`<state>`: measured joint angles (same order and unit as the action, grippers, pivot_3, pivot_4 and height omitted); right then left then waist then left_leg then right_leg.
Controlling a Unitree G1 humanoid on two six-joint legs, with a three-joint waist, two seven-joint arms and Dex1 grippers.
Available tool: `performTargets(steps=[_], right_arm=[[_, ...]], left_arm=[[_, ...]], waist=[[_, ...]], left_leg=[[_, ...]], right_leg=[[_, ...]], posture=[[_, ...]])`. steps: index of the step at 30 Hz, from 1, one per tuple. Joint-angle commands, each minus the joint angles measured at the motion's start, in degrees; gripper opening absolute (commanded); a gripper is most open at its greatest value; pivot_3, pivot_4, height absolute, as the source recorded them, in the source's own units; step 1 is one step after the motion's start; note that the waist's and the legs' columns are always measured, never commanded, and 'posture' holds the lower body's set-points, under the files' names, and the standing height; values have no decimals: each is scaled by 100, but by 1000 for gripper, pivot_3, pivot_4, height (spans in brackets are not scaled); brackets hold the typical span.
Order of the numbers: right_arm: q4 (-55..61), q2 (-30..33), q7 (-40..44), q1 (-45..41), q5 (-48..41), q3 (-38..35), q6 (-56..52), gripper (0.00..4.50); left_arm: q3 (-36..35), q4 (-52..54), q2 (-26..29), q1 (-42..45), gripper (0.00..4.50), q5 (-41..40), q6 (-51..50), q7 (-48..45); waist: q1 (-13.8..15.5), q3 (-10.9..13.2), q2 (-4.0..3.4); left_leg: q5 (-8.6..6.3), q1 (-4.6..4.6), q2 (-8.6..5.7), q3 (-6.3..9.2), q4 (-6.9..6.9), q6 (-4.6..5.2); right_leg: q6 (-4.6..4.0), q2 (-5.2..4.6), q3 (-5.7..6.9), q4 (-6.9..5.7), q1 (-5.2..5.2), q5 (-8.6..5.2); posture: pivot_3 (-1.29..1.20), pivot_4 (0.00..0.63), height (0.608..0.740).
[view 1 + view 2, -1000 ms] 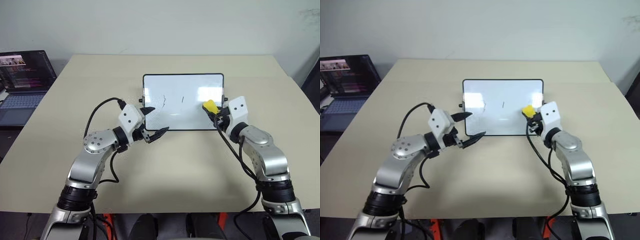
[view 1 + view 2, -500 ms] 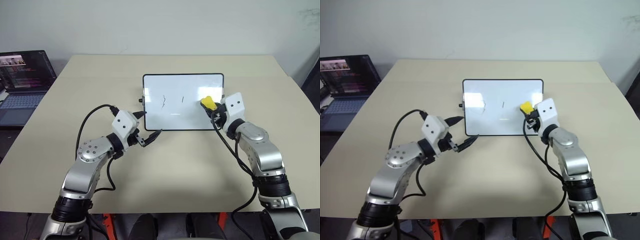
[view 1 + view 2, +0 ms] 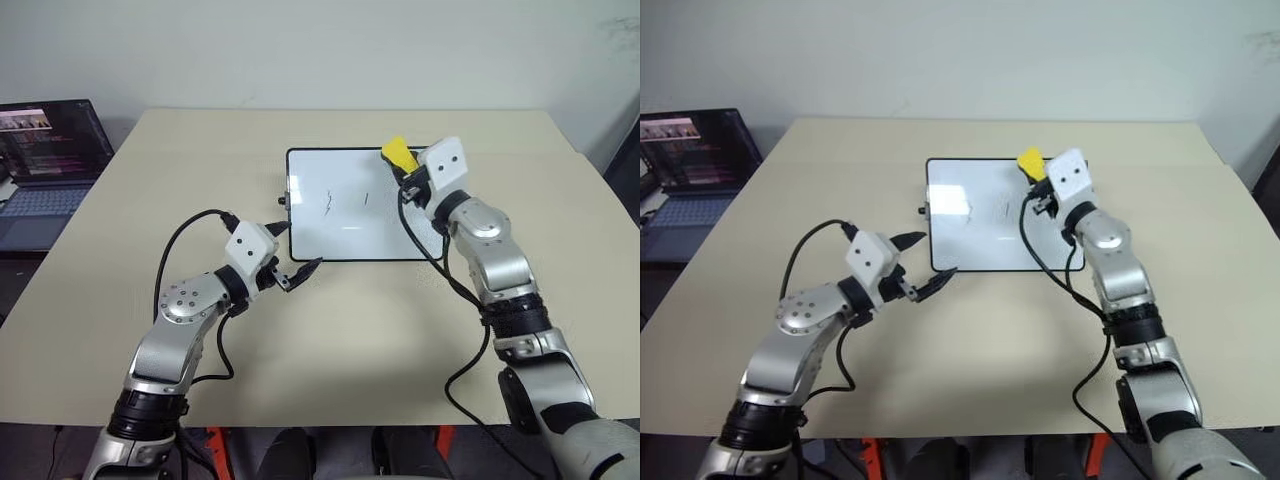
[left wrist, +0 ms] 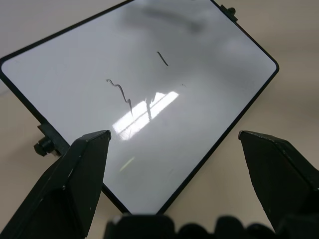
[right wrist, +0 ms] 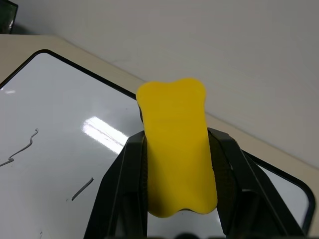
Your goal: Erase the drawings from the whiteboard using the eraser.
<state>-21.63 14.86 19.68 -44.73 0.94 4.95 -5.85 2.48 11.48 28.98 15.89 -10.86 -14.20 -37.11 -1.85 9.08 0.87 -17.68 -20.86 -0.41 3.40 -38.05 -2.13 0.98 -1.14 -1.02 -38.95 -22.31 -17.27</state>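
The whiteboard (image 3: 345, 238) lies flat in the middle of the table, glossy white with a thin black frame. Two drawings show on it: a dark squiggle (image 3: 327, 203) and a short stroke (image 3: 366, 199) to its right. My right gripper (image 3: 404, 168) is shut on the yellow eraser (image 3: 398, 153), held in the air over the board's far right corner. The right wrist view has the eraser (image 5: 177, 149) upright between the two fingers. My left gripper (image 3: 297, 250) stands open by the board's near left corner, holding nothing; ahead of it lie the squiggle (image 4: 119, 89) and the stroke (image 4: 162, 58).
A laptop (image 3: 50, 160) with a lit screen stands on a lower surface off the table's left side. The beige table (image 3: 350, 330) runs wide in front of the board and to both sides. A pale wall rises behind its far edge.
My right gripper has lifted the eraser and carried it away from me and leftward, from the board's right edge to above its far right corner. The left gripper has stayed put.
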Motion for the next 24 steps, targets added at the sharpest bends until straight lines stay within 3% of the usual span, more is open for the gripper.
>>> performTargets(steps=[1,16,24], right_arm=[[-315,-107,10,-247,52,27,520,1338],[-872,-313,61,-184,133,57,891,1338],[-275,-378,252,397,112,176,530,1338]], left_arm=[[-17,-19,-9,38,4500,44,174,-24],[57,-40,-82,-85,4500,110,262,8],[89,-97,-134,-35,4500,132,304,18]], waist=[[-1,0,0],[0,0,-1],[3,0,-1]], left_leg=[[0,0,0,-1,0,0],[0,-2,1,0,0,0],[0,-2,1,1,1,0]], right_leg=[[0,0,0,0,-1,0],[0,0,0,-3,-4,0],[0,-1,0,-3,-4,0]], posture=[[0,150,740],[0,150,740],[0,150,740]])
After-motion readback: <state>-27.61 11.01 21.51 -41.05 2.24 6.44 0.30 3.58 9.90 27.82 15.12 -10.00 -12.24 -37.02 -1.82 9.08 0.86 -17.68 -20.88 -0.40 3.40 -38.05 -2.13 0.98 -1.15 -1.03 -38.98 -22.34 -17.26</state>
